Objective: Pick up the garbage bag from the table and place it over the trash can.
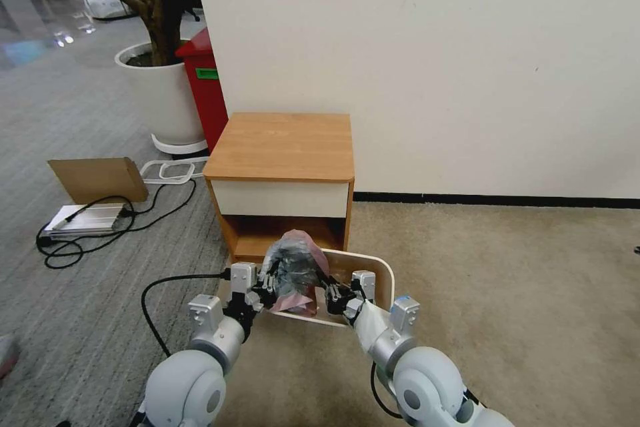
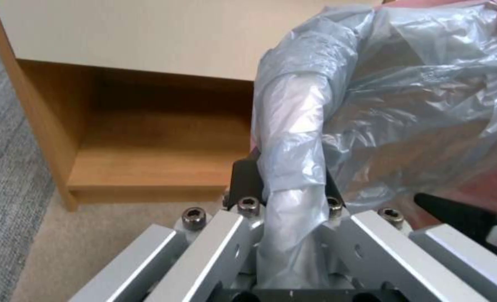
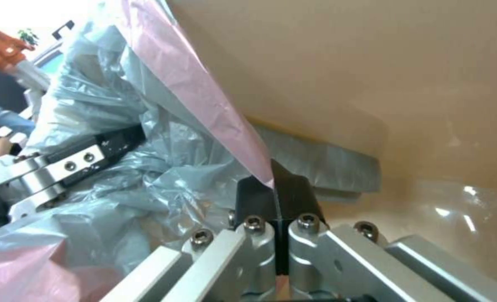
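**Both grippers hold the bag over the bin**

The garbage bag point(image 1: 297, 267) is up off the nightstand point(image 1: 283, 147), whose top surface is bare, and it hangs bunched between the two grippers right over the mouth of the trash can point(image 1: 380, 273). The bin sits on the carpet just in front of the nightstand's lower shelf, its rolled cream rim showing on the far and right sides of the bag.

The left gripper point(image 1: 270, 287) is on the bag's left side. From the left wrist, its jaws are clenched on a twisted strand of grey plastic point(image 2: 290, 167) that runs up between them, with the rest of the bag billowing to the side.

The right gripper point(image 1: 333, 293) takes the bag's right side. From the right wrist, its jaws point(image 3: 276, 197) are pressed together on the pinkish edge of the bag point(image 3: 204, 96), close against the bin's inner wall point(image 3: 382, 75), and the other gripper point(image 3: 75, 161) shows across the crumpled plastic.

Behind, to the left, stand a tall red bin point(image 1: 203, 87) and a big white plant pot point(image 1: 160, 97).
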Controlling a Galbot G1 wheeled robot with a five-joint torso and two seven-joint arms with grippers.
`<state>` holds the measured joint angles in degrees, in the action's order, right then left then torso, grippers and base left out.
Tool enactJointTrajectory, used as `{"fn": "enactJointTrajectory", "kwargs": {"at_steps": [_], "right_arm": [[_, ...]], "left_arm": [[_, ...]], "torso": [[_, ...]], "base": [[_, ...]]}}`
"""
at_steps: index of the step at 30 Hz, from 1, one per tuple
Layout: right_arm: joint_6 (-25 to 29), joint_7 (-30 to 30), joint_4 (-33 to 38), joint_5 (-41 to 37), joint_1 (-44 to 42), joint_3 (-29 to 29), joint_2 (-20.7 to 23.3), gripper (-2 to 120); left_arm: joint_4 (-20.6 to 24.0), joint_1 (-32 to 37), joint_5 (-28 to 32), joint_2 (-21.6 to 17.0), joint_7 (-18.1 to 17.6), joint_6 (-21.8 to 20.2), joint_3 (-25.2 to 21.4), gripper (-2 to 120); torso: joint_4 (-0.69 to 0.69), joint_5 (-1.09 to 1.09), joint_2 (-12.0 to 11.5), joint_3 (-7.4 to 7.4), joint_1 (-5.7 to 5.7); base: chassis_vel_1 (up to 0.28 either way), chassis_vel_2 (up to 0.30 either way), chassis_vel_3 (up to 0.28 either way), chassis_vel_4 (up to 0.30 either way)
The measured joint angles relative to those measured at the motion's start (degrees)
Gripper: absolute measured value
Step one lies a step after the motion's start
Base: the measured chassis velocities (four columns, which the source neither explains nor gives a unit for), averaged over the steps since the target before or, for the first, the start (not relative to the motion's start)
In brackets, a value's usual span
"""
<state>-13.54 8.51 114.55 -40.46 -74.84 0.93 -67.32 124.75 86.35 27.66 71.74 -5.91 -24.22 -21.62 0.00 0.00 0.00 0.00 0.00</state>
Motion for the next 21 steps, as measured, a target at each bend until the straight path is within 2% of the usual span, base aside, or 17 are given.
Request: {"fn": "enactJointTrajectory", "kwargs": {"at_steps": [13, 21], "right_arm": [[2.5, -1.3, 0.4, 0.3, -0.2, -0.1, -0.7, 0], [4.8, -4.9, 2.8, 1.7, -2.1, -1.2, 0.3, 0]], "left_arm": [[0.0, -0.1, 0.2, 0.2, -0.3, -0.1, -0.1, 4], [-1.2, -0.4, 0.4, 0.3, -1.1, -0.5, -0.2, 4]], "torso": [[0.0, 0.0, 0.0, 0.0, 0.0], [0.0, 0.0, 0.0, 0.0, 0.0]], "base": [[0.0, 0.0, 0.0, 0.0], [0.0, 0.0, 0.0, 0.0]]}}
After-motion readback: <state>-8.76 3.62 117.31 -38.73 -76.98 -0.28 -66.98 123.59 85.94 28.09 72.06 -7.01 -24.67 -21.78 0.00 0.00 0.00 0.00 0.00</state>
